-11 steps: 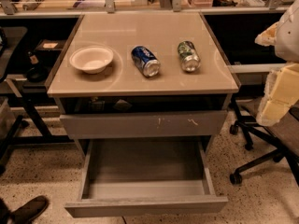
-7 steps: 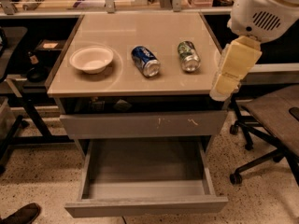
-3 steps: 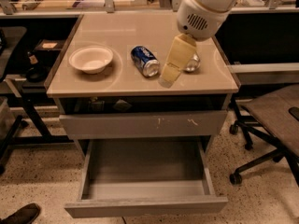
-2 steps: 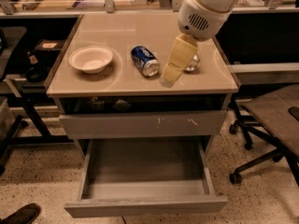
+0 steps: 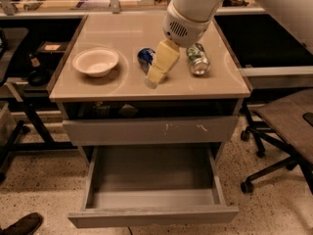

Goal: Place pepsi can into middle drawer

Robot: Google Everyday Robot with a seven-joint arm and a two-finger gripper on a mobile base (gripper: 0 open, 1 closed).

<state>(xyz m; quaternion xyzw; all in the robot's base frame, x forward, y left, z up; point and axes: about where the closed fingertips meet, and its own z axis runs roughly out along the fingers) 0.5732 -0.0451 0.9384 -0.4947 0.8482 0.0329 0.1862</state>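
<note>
The pepsi can (image 5: 145, 58) lies on its side near the middle of the beige cabinet top (image 5: 122, 31). It is dark blue, and only its left part shows. My gripper (image 5: 155, 78) hangs from the white arm (image 5: 190, 13), pointing down and left. It is right over the can and covers its right part. The middle drawer (image 5: 151, 215) is pulled out wide open at the bottom of the view. Its front panel is plain and nothing lies on its grey floor.
A white bowl (image 5: 96, 61) sits at the left of the top. A green-and-silver can (image 5: 198, 58) lies to the right of the gripper. The scratched grey drawer front (image 5: 151, 130) above the open drawer is closed. An office chair (image 5: 286, 131) stands at the right.
My arm has swung in from the right and moved left across the top. The gripper passed the green-and-silver can and now covers part of the pepsi can.
</note>
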